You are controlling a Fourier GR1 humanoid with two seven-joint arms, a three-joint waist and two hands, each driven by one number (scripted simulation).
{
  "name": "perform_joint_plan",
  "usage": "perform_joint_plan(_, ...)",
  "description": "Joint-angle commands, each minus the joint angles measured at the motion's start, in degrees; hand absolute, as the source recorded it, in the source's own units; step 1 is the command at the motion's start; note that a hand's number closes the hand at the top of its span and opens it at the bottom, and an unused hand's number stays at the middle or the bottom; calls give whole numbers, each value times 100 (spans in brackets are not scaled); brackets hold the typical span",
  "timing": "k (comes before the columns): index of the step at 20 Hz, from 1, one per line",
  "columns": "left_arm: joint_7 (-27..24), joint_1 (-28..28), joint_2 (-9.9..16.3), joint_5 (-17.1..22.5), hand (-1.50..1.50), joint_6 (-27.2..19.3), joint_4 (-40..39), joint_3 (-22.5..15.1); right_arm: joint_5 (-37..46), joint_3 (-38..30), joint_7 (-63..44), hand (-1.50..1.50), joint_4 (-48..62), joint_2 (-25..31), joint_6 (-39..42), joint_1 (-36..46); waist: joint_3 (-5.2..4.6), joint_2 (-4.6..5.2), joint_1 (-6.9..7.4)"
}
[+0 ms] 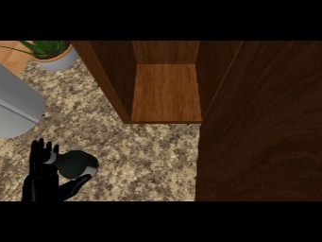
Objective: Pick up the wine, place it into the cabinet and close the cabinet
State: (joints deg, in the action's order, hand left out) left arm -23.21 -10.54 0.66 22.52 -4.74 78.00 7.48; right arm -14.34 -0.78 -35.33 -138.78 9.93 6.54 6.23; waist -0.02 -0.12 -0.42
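The left hand (pixel 46 176) shows at the lower left of the head view, low over the speckled worktop (pixel 142 156). Its fingers (pixel 41 150) stand straight up on the left side of the wine (pixel 76 164), and the thumb (pixel 76 185) reaches under the bottle from the lower left, so the bottle sits between thumb and fingers. The fingers are straight rather than wrapped round it; whether they press the glass I cannot tell. The wine is seen from above as a dark round body with a pale band at its neck, next to the fingers. It stands on the worktop, well apart from the cabinet (pixel 165 90).

The cabinet is open. Its wooden shelf (pixel 167 94) lies bare between two dark side walls, at the top centre of the view. The door (pixel 268 127) fills the right side of the view as a broad dark panel, swung out toward the camera.

At the left edge lies a grey rounded object (pixel 6 104). Behind it, in the upper left corner, stands a plant (pixel 52 53) in a pale pot.

The right hand does not show.
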Motion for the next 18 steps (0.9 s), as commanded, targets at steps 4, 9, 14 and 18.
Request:
perform_joint_plan(4, -126, 400, -64, 156, -150, -129, -288, 38, -620, -205, -126, -150, -852, -51, 82, -381, 3, 0, 5)
perform_joint_plan(9, -608, 365, -51, 338, 150, 559, -770, 56, -471, -196, 302, -150, -583, -140, 308, -559, 3, 3, 11)
perform_joint_plan(14, -622, 505, 86, 211, 150, 894, -830, -128, -317, 124, -469, -150, -773, -203, -179, 8, -1, 0, 18)
perform_joint_plan(18, -945, 553, 3, -213, 150, 652, -1089, -267, -722, -467, -364, -150, -746, 5, -7, -23, 2, 2, 0)
